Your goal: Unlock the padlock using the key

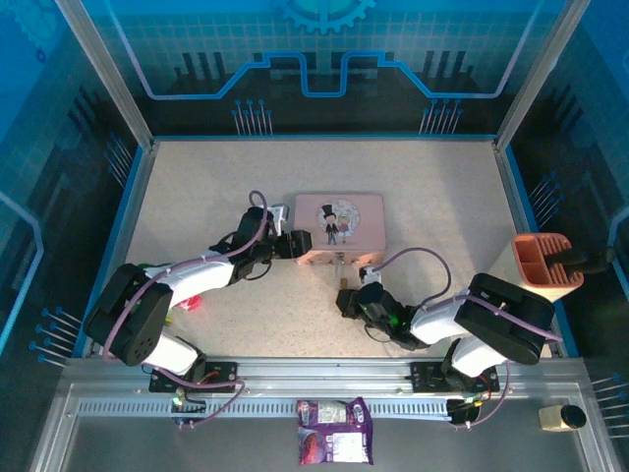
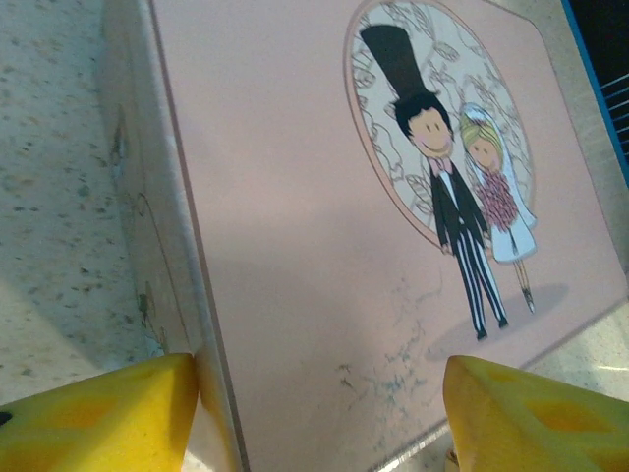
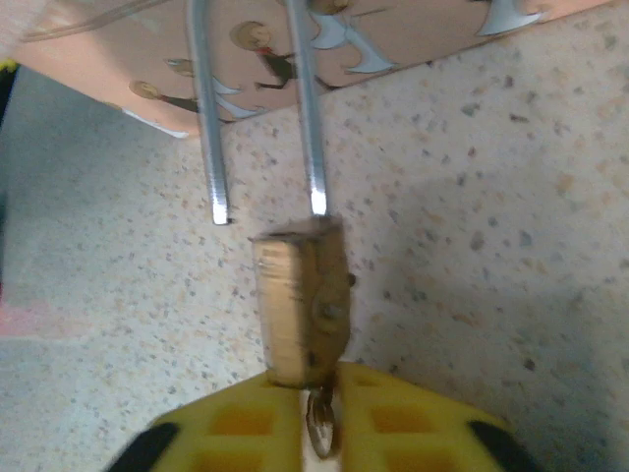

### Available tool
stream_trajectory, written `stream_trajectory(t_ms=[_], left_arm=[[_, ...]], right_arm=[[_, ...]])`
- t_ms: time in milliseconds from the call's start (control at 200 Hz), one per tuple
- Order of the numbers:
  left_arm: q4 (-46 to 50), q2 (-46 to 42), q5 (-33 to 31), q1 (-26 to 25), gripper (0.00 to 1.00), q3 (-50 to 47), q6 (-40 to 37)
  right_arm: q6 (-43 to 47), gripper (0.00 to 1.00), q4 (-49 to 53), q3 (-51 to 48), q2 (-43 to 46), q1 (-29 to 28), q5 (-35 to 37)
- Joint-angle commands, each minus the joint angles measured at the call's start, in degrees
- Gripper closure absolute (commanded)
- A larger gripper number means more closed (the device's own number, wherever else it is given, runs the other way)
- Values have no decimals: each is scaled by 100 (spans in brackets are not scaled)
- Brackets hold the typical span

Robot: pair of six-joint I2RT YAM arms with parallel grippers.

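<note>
The padlock (image 3: 300, 305), a small brass body, hangs by its silver shackle (image 3: 313, 118) from the front of the pink box (image 3: 118, 59). One shackle leg (image 3: 218, 147) ends free above the body, out of its hole. The key (image 3: 322, 425) sticks out of the body's underside, in the narrow slit between my right gripper's (image 3: 322, 438) yellow fingers; a pale sliver shows beside it. From above, the right gripper (image 1: 348, 298) sits just before the box (image 1: 339, 221). My left gripper (image 2: 319, 423) straddles the box's (image 2: 314, 197) left end, one finger (image 2: 98, 413) against its side wall.
An orange holder (image 1: 546, 261) stands at the table's right edge. A purple packet (image 1: 334, 442) lies on the metal rail in front of the arm bases, a small cylinder (image 1: 562, 417) to its right. Blue walls close the table on three sides.
</note>
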State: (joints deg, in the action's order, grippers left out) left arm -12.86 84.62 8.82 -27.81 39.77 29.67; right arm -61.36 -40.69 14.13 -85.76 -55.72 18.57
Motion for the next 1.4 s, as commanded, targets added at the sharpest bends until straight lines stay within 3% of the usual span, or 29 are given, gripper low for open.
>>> stream_trajectory(t_ms=[0, 235, 430, 550, 725, 866, 981, 1396], left_arm=[[-199, 19, -47, -138, 33, -78, 169], [-45, -92, -420, -259, 35, -186, 438], [-62, -190, -565, -254, 35, -268, 500], [-159, -166, -546, -260, 35, -304, 575], [-284, -96, -448, -259, 35, -305, 673], [-311, -78, -390, -258, 34, -289, 672], [-286, -42, -344, -253, 34, -259, 654], [-334, 35, -297, -255, 31, -255, 675]], right_arm=[[38, 74, 990, -119, 37, 259, 289], [298, 53, 2161, -147, 1057, 563, 189], [703, 48, 2964, -106, 2349, 1039, -358], [893, 45, 3657, 293, 2712, 1069, -382], [1364, 44, 3699, 666, 2270, 1274, -835], [1926, 50, 3763, 1102, 1731, 1365, -1439], [2142, 51, 4038, 1358, 1354, 1445, -1401], [3004, 51, 3221, 1613, 449, 1743, -1845]])
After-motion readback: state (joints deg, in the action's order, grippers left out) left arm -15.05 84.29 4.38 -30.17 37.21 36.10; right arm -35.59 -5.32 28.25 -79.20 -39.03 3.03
